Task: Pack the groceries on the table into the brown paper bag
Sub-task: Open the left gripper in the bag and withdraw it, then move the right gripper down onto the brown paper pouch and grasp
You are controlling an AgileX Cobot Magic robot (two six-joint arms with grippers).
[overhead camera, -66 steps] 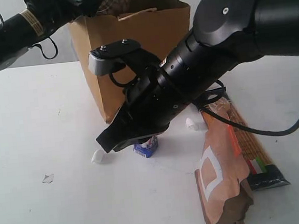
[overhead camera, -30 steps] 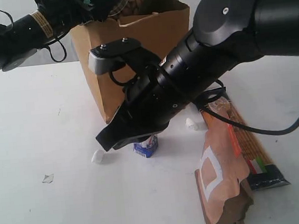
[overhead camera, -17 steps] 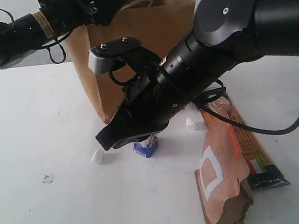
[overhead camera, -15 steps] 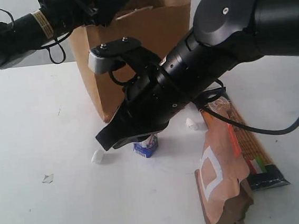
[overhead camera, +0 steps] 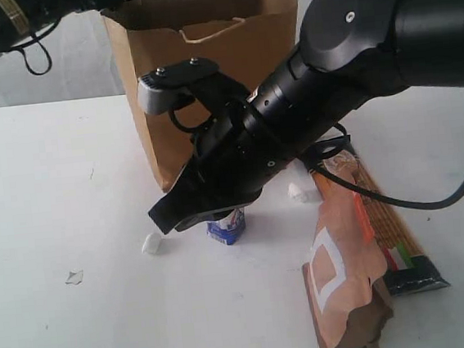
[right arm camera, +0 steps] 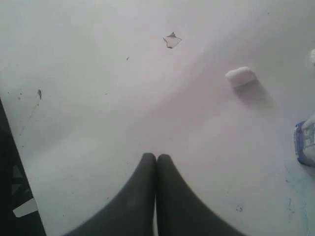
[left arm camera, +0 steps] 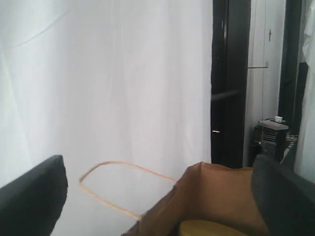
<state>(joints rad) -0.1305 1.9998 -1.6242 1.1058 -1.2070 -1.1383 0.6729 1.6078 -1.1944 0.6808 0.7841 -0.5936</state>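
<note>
The brown paper bag stands upright at the back of the table. In the left wrist view my left gripper is open and empty above the bag's rim, and the jar's tan lid shows inside the bag. My right gripper is shut on nothing, well above the table, just in front of the small white-blue carton. The brown-orange pouch lies on the long spaghetti pack at the right. The tin can and the grain bottle are out of view.
My left arm crosses the top left corner. Small white lumps lie on the table and one shows in the right wrist view. A torn scrap lies at the left. A cord handle sticks up from the bag.
The left gripper has let the jar go into the bag and drawn back up and to the left. The bag has stayed upright. The right arm has not moved.
</note>
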